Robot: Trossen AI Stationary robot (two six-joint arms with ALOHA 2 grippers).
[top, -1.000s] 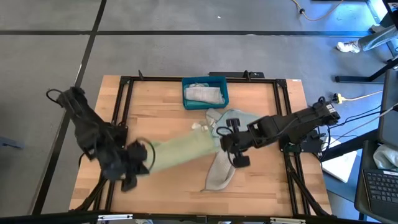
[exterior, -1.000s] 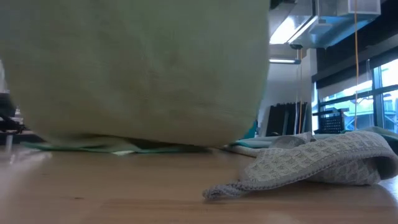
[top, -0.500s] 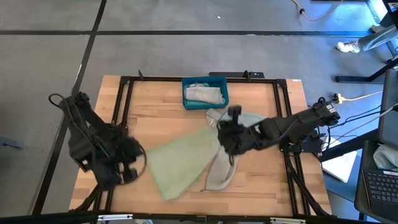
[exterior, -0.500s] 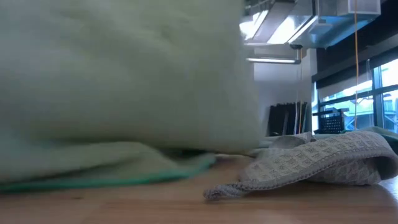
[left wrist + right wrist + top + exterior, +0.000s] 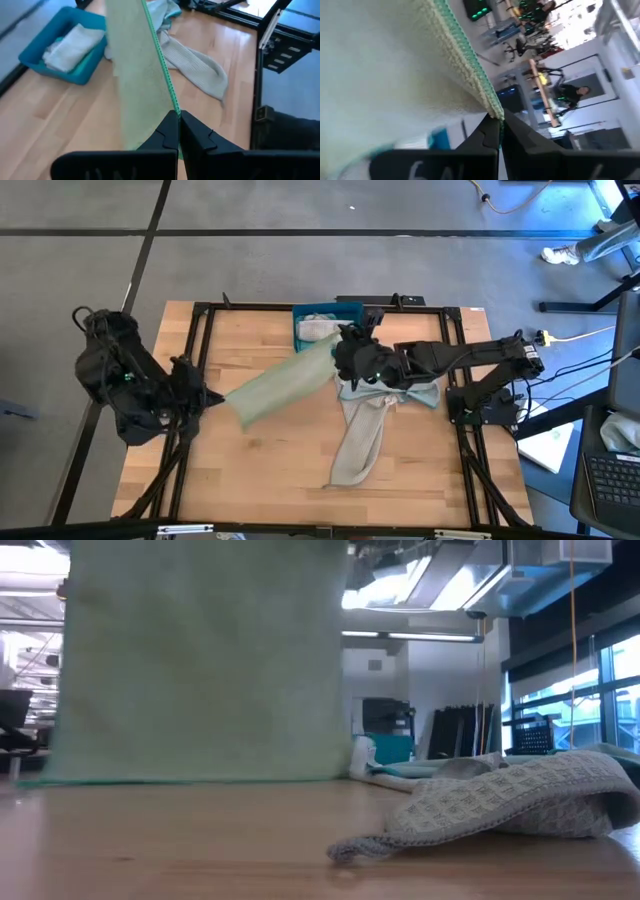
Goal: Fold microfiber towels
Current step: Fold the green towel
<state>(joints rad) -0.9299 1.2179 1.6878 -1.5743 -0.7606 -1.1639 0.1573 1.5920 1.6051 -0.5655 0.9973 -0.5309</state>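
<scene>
A pale green microfiber towel (image 5: 280,380) with a green-stitched edge hangs as a flat sheet between my two grippers, above the middle of the table. In the low view the towel (image 5: 200,660) hangs straight, with its lower edge close to the tabletop. My left gripper (image 5: 178,120) is shut on its left end and my right gripper (image 5: 498,122) on its right end. A grey-beige towel (image 5: 360,440) lies crumpled on the table below the right arm. Pale blue and teal cloths (image 5: 405,392) lie under that arm. My left gripper pinches the towel's green-stitched top edge (image 5: 172,102) at its left corner between its two fingers. The fingers slant downward from the table's left. The towel runs away from them taut and hangs below the edge. My right gripper pinches the same stitched edge (image 5: 487,102) at the right corner between its two fingers. The fingers lie about level, coming from the table's right. The cloth stretches away from them toward the left gripper.
A teal-blue bin (image 5: 330,325) at the far middle holds a folded pale towel (image 5: 67,45). The grey-beige towel (image 5: 500,805) bulges on the right half of the table. Bare wood (image 5: 250,470) lies near the front edge.
Both grippers have risen and gone toward the table's far edge, staying shut, and the right one has tipped up toward level. The green towel sagged and spread over the table half a second ago. It has been drawn up and now hangs as a straight sheet.
</scene>
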